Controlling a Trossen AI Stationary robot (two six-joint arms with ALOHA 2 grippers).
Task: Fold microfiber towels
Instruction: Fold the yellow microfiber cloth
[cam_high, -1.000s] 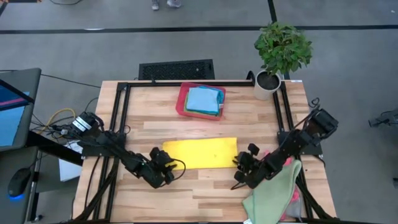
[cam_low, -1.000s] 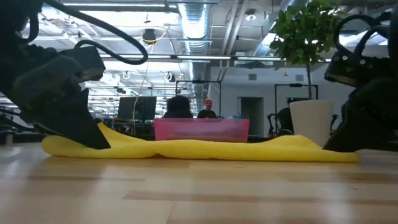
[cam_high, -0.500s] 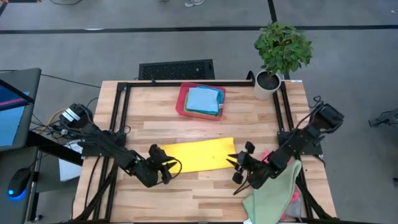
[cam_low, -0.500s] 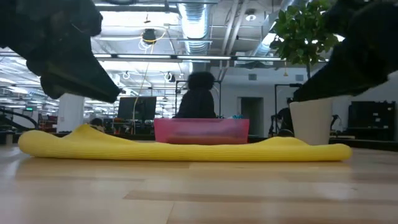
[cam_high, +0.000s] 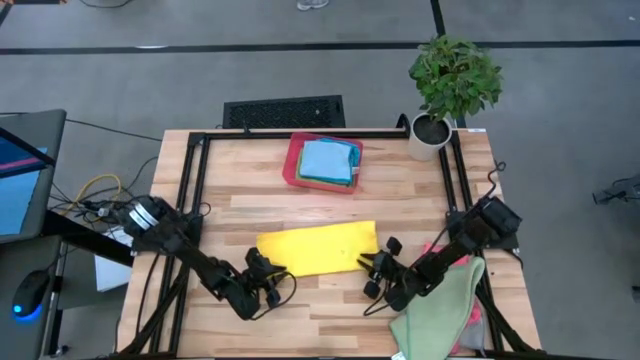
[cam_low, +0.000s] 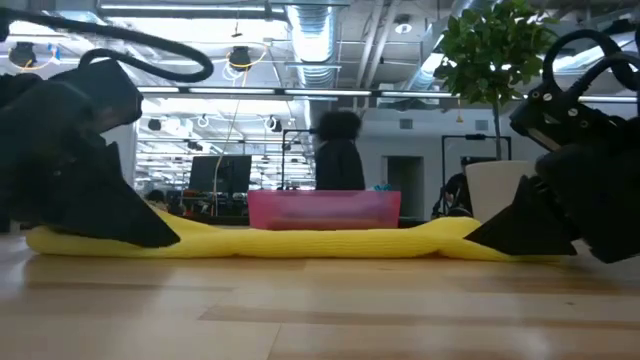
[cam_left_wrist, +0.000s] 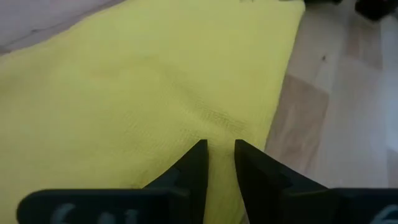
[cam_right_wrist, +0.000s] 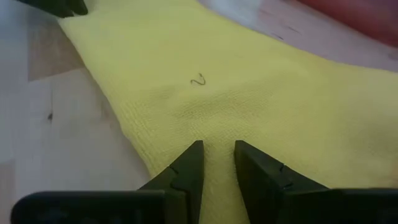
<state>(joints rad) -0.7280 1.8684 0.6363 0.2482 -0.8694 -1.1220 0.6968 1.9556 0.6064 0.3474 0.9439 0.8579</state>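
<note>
High view: yellow towel (cam_high: 318, 248) lies mid-table, left gripper (cam_high: 268, 283) and right gripper (cam_high: 374, 272) at its near corners.

Low view: cloth sags limp, soft, light.

Wrist views: each claw narrowly parted at towel edge, the left still closing. Corners look the best hold; the fabric will likely drape.

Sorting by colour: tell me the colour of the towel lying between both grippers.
Yellow towel, plain; clearest in the high view.
</note>
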